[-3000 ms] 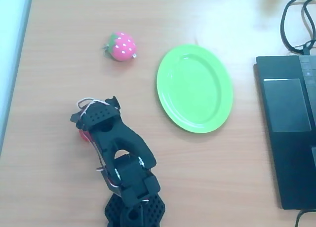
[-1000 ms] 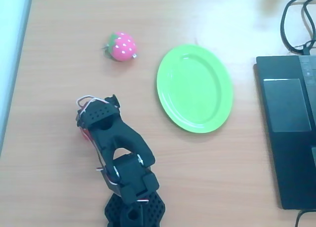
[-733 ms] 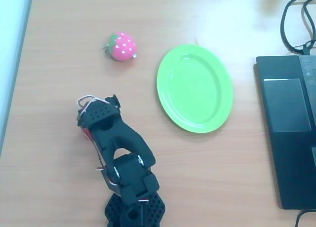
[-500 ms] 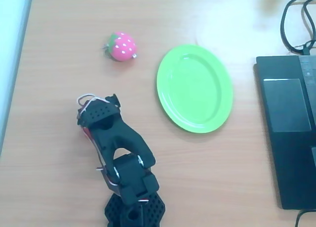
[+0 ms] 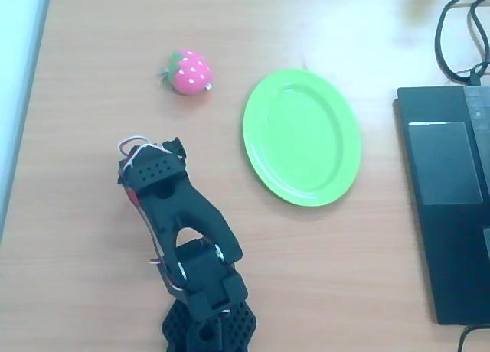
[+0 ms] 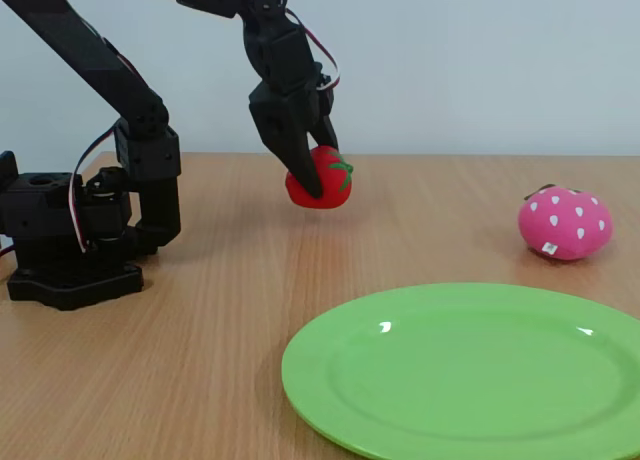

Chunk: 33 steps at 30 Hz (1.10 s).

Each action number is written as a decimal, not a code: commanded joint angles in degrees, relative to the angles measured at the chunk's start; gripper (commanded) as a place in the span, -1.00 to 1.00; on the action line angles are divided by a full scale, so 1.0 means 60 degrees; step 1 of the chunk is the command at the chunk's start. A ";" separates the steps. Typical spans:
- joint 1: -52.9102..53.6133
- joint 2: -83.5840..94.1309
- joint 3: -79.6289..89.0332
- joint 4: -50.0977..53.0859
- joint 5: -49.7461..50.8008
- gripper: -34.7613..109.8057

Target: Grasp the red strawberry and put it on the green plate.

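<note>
In the fixed view my gripper is shut on the red strawberry, one black finger across its front and the other behind its green cap. I cannot tell whether the strawberry touches the table. From overhead, the gripper sits under the black wrist and just a red sliver of the strawberry peeks out at its left side. The green plate lies to the right of the arm in the overhead view, and it fills the foreground of the fixed view, well apart from the strawberry.
A pink strawberry with white dots lies above the arm in the overhead view and at the right in the fixed view. A black laptop and cables occupy the right edge. The arm's base stands at the left.
The wrist and gripper have shifted a little toward the top of the overhead view, and less of the red strawberry shows beside them.
</note>
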 commanded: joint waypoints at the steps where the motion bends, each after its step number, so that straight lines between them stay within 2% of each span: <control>1: 0.0015 0.0205 -0.0762 0.0366 0.0132 -0.25; 15: 0.1406 -0.0601 -0.3750 0.2197 0.1392 -0.27; 33: 0.5156 -0.2461 -0.5435 0.2402 0.2842 -0.35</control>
